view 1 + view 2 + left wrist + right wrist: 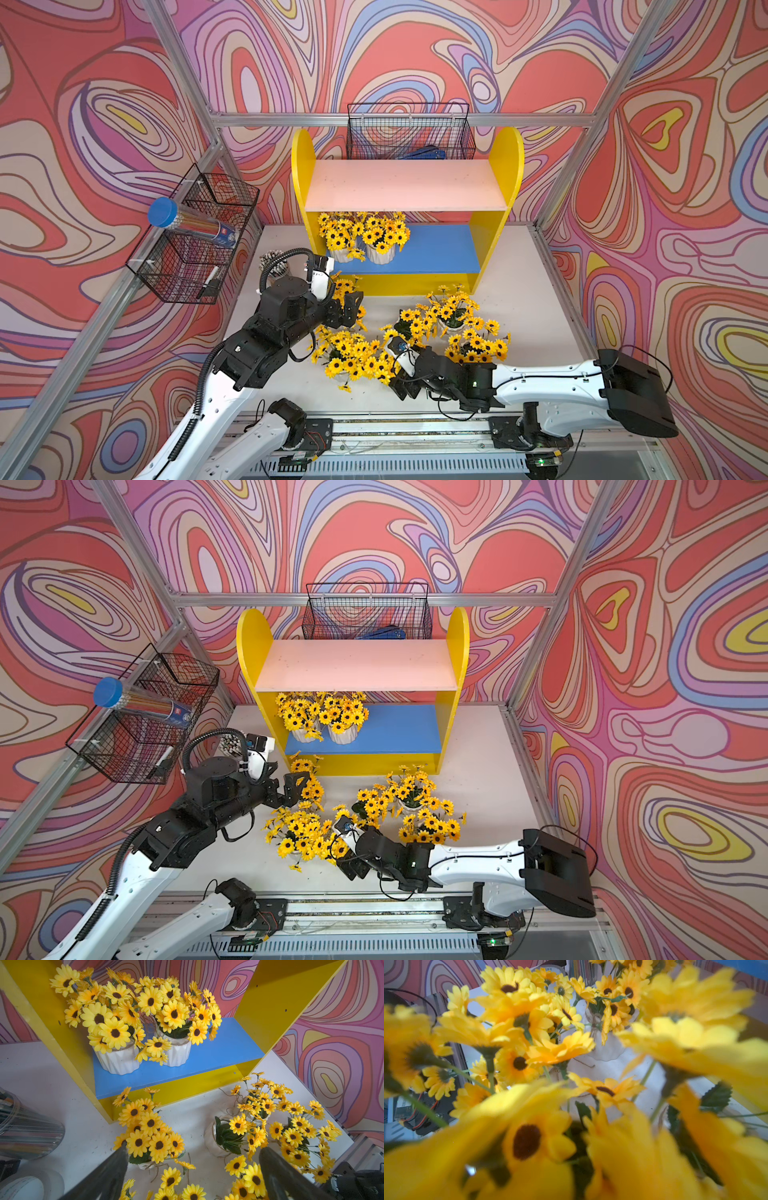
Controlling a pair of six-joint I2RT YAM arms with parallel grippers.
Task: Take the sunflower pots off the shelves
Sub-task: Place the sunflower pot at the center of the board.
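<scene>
So, in a top view two white ribbed sunflower pots [380, 255] are sitting on the yellow shelves' [303, 166] blue board [440, 249], others crowding the white table [519, 299], right pincer [405, 390] standing wide. Left wrist: left pincer [193, 1147] gaping empty. Right wrist: blooms [527, 1140] blocking everything.

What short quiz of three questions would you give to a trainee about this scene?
1. How many sunflower pots stand on the blue lower board of the shelves?
2. True or false: the pink upper board carries no pot.
3. In the left wrist view, the left gripper is: A) shut on a pot; B) open; C) out of view.
Key: 1. two; 2. true; 3. B.
</scene>
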